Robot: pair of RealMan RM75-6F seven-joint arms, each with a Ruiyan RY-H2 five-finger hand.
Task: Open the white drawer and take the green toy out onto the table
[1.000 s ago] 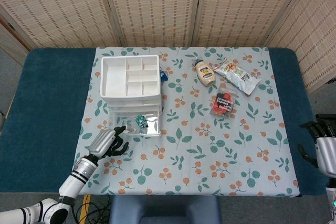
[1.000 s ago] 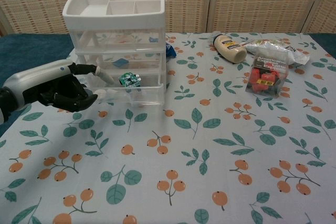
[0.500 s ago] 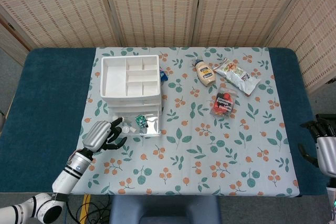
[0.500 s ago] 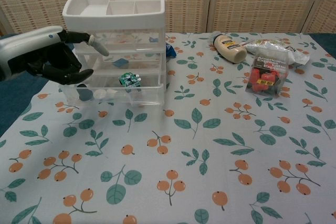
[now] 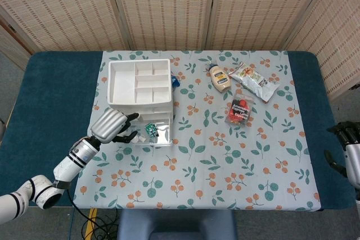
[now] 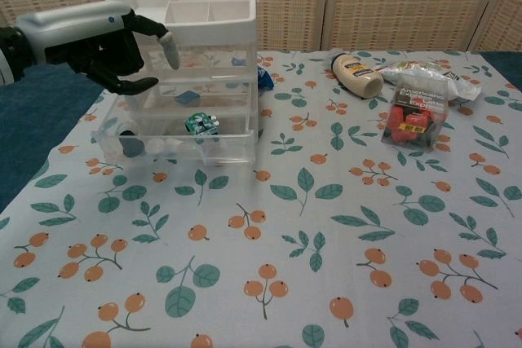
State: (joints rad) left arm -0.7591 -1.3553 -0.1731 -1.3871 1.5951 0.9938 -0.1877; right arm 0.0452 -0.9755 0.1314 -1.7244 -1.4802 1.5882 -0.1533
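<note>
The green toy (image 6: 200,124) lay in the pulled-out bottom tray of the white drawer (image 6: 184,63). It looked small, light and rigid, best pinched from above. Above that tray's left end, the left hand (image 6: 114,42) hovered, fingers loosely curled, holding nothing.

- woven reed screen panels (image 5: 169,4) in pale wooden frames stand behind the table;
- dark blue table (image 5: 45,105); leaf-and-berry cloth (image 5: 225,161) over its middle;
- grey floor (image 5: 11,74) alongside

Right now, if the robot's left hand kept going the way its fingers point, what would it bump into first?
Probably the white drawer unit: the left hand points at its clear front, above the open bottom drawer. Depth is unclear.
</note>
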